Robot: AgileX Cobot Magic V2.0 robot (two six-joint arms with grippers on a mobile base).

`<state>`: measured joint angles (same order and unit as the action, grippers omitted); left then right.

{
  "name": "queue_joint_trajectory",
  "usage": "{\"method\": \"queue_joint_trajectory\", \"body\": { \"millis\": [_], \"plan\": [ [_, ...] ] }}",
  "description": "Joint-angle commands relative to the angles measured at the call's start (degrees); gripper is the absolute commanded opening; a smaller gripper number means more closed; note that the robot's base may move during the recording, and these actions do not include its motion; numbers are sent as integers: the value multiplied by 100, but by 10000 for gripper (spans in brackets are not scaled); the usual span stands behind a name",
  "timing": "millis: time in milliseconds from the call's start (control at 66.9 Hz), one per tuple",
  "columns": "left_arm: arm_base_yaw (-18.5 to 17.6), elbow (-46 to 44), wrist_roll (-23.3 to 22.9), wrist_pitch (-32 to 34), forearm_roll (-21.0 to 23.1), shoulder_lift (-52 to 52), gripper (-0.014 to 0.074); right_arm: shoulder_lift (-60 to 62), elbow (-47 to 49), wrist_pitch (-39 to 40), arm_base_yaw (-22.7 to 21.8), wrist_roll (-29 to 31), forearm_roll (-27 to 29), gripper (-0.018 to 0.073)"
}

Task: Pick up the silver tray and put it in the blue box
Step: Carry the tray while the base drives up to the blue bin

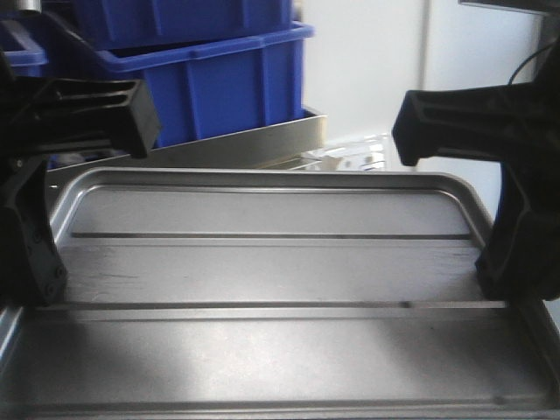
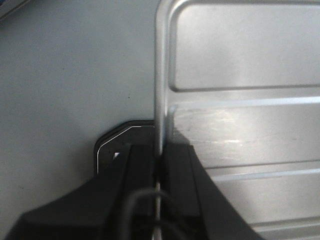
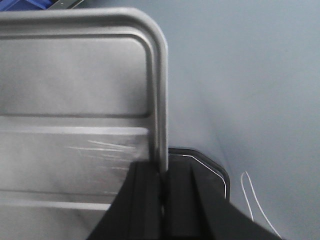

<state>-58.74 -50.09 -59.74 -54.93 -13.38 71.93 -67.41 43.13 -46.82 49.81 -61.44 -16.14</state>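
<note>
The silver tray (image 1: 262, 271) fills the front view, lying level with two long ridges across its bottom. My left gripper (image 1: 35, 262) is shut on the tray's left rim, with one finger inside and one outside (image 2: 159, 155). My right gripper (image 1: 512, 254) is shut the same way on the right rim (image 3: 162, 172). In both wrist views the tray (image 2: 240, 75) (image 3: 75, 75) shows over a plain grey surface. The blue box (image 1: 210, 87), ribbed on its side wall, stands behind the tray at the upper left.
A flat metal edge runs in front of the blue box. Another blue bin (image 1: 175, 17) sits on top of it and a smaller one (image 1: 22, 52) is at far left. A clear plastic item (image 1: 359, 153) lies behind the tray. A thin white wire (image 3: 250, 195) lies on the surface.
</note>
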Motion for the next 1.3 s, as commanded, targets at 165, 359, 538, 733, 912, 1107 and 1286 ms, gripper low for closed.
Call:
{"method": "queue_joint_trajectory", "body": {
  "millis": [165, 359, 538, 733, 912, 1107, 1286],
  "plan": [
    [-37, -142, -63, -85, -150, -128, -14, 136, 151, 19, -17, 1, -259, 60],
    [-37, -142, -63, -85, -150, -128, -14, 136, 151, 19, -17, 1, -259, 60],
    [-37, -142, -63, -85, -150, -128, -14, 136, 151, 19, -17, 1, -259, 60],
    [-37, -142, -63, -85, -150, -128, -14, 136, 151, 19, -17, 1, -259, 60],
    [-37, -142, -63, -85, -150, -128, -14, 136, 151, 19, -17, 1, -259, 60],
    [-37, -142, -63, -85, -150, -128, -14, 136, 151, 19, -17, 1, -259, 60],
    [-37, -142, -63, -85, -150, -128, -14, 136, 151, 19, -17, 1, -259, 60]
  ]
}}
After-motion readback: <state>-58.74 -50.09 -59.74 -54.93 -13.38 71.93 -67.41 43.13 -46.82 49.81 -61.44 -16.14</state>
